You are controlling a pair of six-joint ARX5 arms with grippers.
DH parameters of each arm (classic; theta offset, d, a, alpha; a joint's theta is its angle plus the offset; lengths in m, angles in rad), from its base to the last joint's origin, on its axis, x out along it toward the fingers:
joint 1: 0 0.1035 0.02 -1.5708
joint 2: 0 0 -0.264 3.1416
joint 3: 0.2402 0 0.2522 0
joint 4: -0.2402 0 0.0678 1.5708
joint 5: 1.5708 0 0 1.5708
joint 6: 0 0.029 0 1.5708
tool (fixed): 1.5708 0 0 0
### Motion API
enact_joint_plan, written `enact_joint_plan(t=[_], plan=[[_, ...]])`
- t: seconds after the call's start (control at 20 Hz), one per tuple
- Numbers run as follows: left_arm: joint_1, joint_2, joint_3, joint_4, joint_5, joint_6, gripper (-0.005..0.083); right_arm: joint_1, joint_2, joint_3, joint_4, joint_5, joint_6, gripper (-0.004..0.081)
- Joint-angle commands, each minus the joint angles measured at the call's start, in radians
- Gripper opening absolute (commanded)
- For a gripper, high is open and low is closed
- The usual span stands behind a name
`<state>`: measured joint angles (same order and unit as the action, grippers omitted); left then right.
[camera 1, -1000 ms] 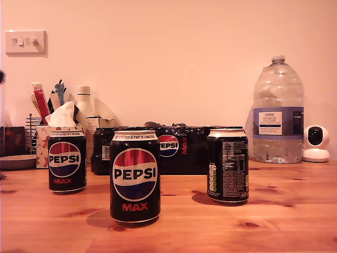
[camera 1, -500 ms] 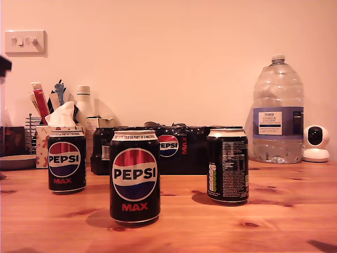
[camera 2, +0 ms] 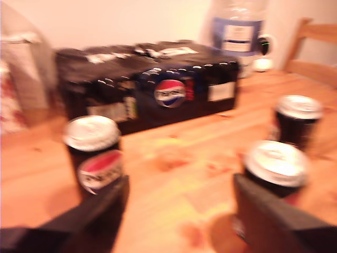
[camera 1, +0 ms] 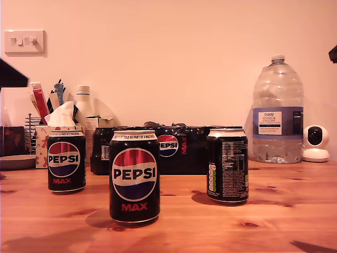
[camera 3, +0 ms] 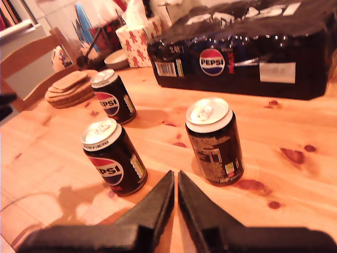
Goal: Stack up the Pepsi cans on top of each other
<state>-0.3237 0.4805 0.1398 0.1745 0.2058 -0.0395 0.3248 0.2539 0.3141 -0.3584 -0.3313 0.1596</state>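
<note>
Exterior view: three Pepsi cans upright on the wooden table [camera 1: 295, 211], all single, none stacked, none touching.
Front can [camera 1: 135, 177]: nearest the camera, logo facing it, reads "PEPSI" and "MAX"; small print on the silver rim too fine to read fully.
Rear can [camera 1: 66, 161]: toward the exterior view's left, further back, same "PEPSI MAX" logo facing the camera.
Turned can [camera 1: 227, 165]: toward the exterior view's right, back side showing, white small print and a green-yellow strip; text unreadable.
Multipack [camera 1: 181, 148]: black shrink-wrapped pack behind the cans, round logo with "PEPSI", "MAX" running vertically, barcode at its end on the exterior view's left.
Water bottle [camera 1: 278, 117]: large clear bottle at the back, exterior view's right; blue label with a white panel reading "TESCO", rest illegible.
Other: tissue box [camera 1: 52, 132] with gingerbread print behind the rear can; white camera [camera 1: 316, 143] beside the water bottle.
My first gripper [camera 2: 179, 197]: fingers spread wide apart, holding nothing; blurred view, one can near each finger, third can beyond, multipack behind.
My second gripper [camera 3: 175, 192]: fingers closed together on nothing, above the table; two logo cans to one side, the turned can to the other.
</note>
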Motion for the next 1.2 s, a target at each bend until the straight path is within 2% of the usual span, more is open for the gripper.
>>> enact_joint_plan(t=[0.0, 0.25, 0.6, 0.85, 1.15], plan=[[0.003, 0.062, -0.014, 0.064, -0.007, 0.022, 0.0792, 0.009, 0.016, -0.01, 0.011, -0.001, -0.002, -0.0013], [0.071, 0.286, -0.014, 0.28, 0.003, 0.034, 0.0791, 0.009, 0.031, -0.01, 0.012, -0.001, -0.002, -0.0013], [0.2, 0.628, -0.014, 0.617, 0.17, 0.04, 0.0791, 0.009, 0.031, -0.01, 0.014, 0.001, -0.002, -0.0013], [0.231, 0.897, -0.002, 0.848, 0.22, 0.04, 0.0791, 0.009, 0.031, -0.01, 0.014, 0.001, -0.002, -0.0013], [0.239, 1.183, 0.126, 0.973, 0.243, 0.04, 0.0791, 0.009, 0.031, -0.01, 0.014, 0.001, -0.002, -0.0013]])
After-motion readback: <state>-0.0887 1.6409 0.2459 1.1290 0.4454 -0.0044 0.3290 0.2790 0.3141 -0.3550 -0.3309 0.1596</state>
